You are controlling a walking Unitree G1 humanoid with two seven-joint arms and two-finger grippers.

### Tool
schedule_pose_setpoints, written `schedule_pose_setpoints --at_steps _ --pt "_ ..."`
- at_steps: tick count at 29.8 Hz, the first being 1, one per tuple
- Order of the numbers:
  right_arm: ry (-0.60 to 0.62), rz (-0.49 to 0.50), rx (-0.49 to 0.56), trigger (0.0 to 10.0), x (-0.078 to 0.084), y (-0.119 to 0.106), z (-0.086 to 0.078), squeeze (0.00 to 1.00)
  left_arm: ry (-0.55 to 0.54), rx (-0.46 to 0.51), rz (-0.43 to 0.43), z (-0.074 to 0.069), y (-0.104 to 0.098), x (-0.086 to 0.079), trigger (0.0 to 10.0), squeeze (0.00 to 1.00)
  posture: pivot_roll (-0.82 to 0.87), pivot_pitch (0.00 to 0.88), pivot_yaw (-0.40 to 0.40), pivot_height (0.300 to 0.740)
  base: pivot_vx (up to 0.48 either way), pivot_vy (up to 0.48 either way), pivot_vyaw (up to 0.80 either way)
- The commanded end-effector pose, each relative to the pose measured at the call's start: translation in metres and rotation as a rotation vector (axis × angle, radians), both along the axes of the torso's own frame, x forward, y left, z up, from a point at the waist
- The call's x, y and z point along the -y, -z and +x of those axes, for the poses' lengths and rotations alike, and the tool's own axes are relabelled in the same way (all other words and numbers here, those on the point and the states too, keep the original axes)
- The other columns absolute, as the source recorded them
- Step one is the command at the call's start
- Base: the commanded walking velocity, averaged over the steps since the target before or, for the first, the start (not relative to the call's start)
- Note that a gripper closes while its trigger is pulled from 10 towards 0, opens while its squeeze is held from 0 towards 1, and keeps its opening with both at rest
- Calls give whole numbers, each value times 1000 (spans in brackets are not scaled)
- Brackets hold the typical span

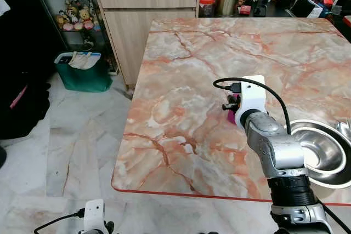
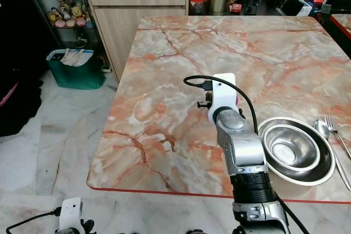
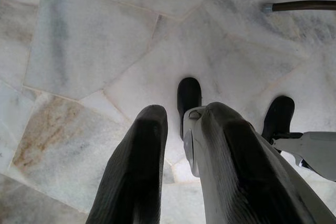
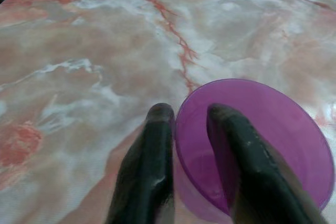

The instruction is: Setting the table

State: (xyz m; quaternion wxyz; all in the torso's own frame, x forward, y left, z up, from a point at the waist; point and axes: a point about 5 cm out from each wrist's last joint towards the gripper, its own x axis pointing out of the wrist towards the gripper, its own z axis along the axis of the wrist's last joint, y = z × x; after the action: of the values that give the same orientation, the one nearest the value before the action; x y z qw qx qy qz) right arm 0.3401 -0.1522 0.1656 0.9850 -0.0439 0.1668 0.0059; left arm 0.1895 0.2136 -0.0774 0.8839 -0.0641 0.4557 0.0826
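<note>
Right gripper (image 4: 186,114) over the pink-veined marble worktop (image 2: 164,97), jaws apart around the rim of a translucent purple plastic cup (image 4: 262,135), 1 finger inside, 1 outside. Cup just beside the nested round steel bowls (image 2: 296,149). Left gripper (image 3: 181,119) hanging above the pale marble floor (image 3: 79,40), jaws slightly apart.

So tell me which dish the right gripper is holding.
None yet: the purple cup has its rim between the right gripper's open jaws; the steel bowl sits untouched beside it.
</note>
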Motion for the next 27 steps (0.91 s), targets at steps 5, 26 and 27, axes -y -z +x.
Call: schedule_pose_setpoints --at_steps 5,26,27 --pt "1 6 19 10000 -1 -5 2 1000 -6 -36 -5 -7 4 -1 10000 0 -112 111 19 740 0 0 0" --pt "-54 104 339 10000 -14 -46 6 0 -4 -32 8 -7 3 -1 10000 0 -109 111 19 740 0 0 0" --pt "-54 104 339 10000 -14 -46 6 0 -4 -32 8 -7 3 -1 10000 0 -109 111 19 740 0 0 0"
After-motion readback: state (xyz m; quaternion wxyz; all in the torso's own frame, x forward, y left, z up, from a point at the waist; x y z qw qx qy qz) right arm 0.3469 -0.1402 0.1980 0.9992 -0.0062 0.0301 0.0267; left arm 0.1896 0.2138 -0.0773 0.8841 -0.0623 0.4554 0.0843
